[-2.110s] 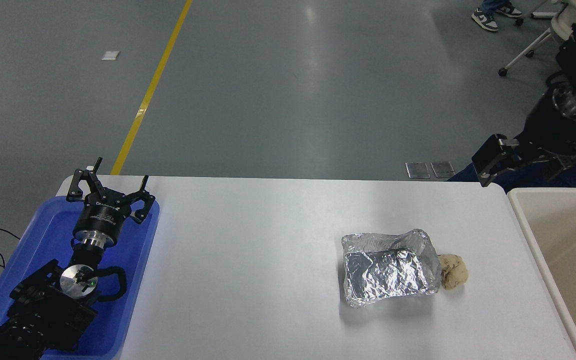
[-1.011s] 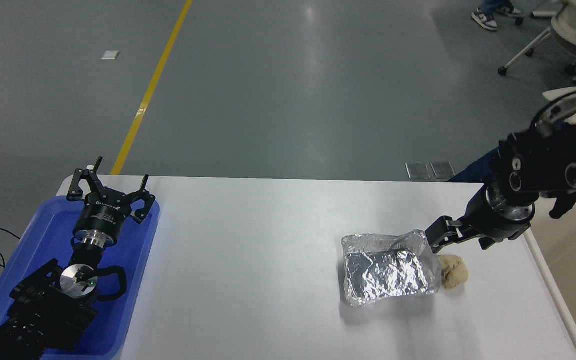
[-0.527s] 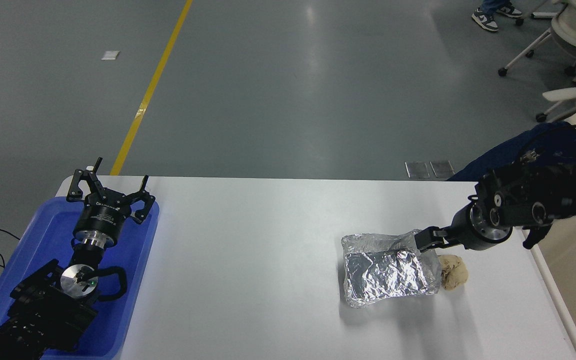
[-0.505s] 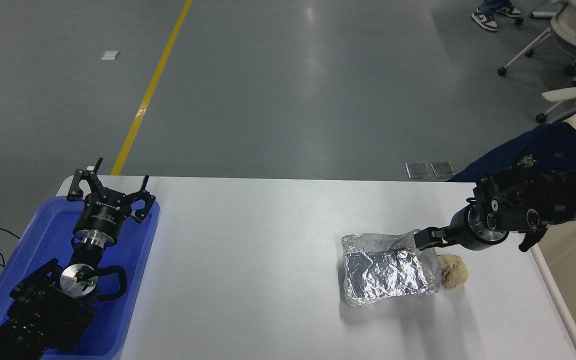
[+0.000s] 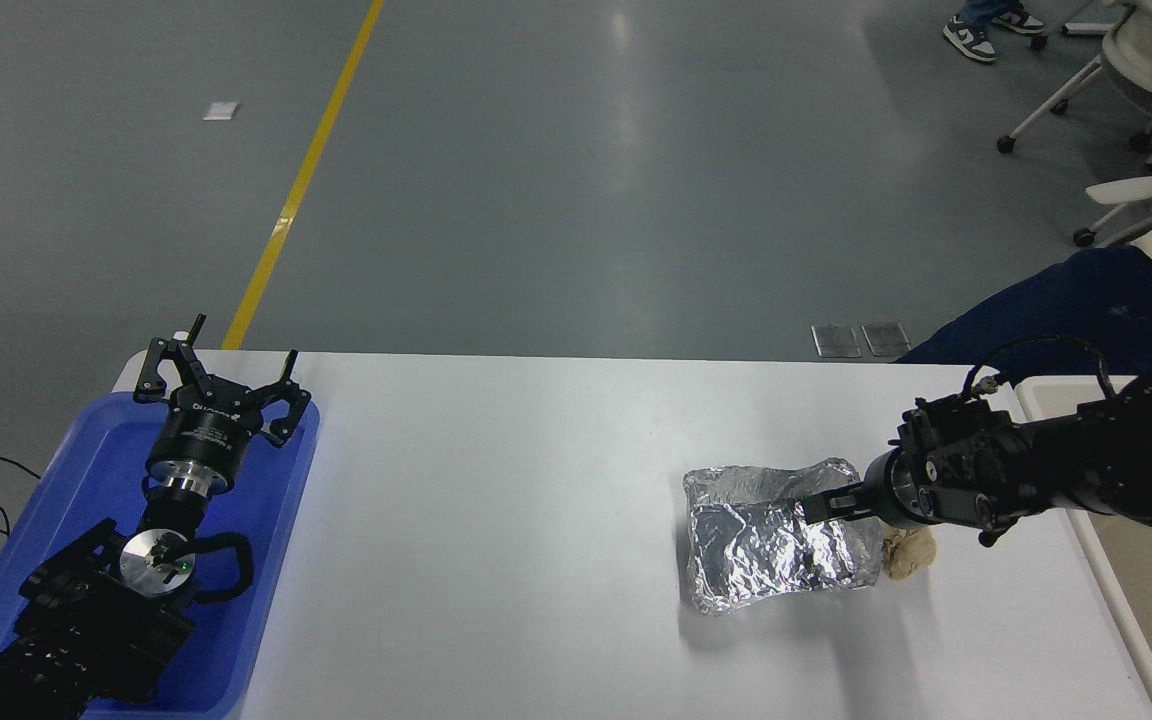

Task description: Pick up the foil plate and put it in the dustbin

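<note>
Two black arms flank the white worktop (image 5: 496, 540). Right of its middle lies the shiny, crumpled silver foil plate (image 5: 776, 540), flat on the surface. The right gripper (image 5: 816, 507) reaches in from the right, low over the plate's right part; whether its fingers are spread or pinching foil I cannot tell. Just beside the plate's right edge sits a small tan doughy lump (image 5: 911, 555), partly behind the wrist. Further right stands the cream plastic dustbin (image 5: 1116, 590). Far left of the plate, the left gripper (image 5: 216, 385) hangs parked over a blue plastic tray (image 5: 266, 560), fingers spread.
</note>
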Robot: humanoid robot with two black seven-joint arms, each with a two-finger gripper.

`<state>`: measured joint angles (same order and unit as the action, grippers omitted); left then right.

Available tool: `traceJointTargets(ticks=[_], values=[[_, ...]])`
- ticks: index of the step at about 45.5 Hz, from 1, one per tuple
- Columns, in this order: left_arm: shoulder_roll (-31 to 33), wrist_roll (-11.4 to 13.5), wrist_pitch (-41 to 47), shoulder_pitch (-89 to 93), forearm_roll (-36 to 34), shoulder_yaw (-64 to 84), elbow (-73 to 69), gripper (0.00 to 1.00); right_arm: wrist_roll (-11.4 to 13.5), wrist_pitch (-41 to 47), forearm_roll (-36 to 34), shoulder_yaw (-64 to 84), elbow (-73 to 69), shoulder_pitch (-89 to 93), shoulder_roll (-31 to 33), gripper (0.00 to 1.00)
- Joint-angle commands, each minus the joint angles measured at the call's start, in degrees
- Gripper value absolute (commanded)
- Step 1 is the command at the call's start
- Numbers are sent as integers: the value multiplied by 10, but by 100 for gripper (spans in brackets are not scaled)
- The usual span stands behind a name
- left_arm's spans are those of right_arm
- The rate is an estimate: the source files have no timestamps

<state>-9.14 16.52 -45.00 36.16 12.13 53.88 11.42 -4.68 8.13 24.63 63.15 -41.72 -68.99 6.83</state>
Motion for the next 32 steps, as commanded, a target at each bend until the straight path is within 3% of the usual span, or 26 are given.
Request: traceJointTargets(ticks=[1,6,11,21,32], values=[[0,0,0,1,0,0,0,100,11,-8,-5,-12,14,18,-2,68],[0,0,0,1,0,0,0,100,35,-7,-6,-13,9,17,-1,25],[0,0,0,1,0,0,0,100,45,-2,-10,-27,9,13,3,1],[0,0,0,1,0,0,0,100,56,3,-62,-32,-21,-4,14,0],[0,0,0,0,0,0,0,100,59,3,-64,-33,-58,-28,30,0]])
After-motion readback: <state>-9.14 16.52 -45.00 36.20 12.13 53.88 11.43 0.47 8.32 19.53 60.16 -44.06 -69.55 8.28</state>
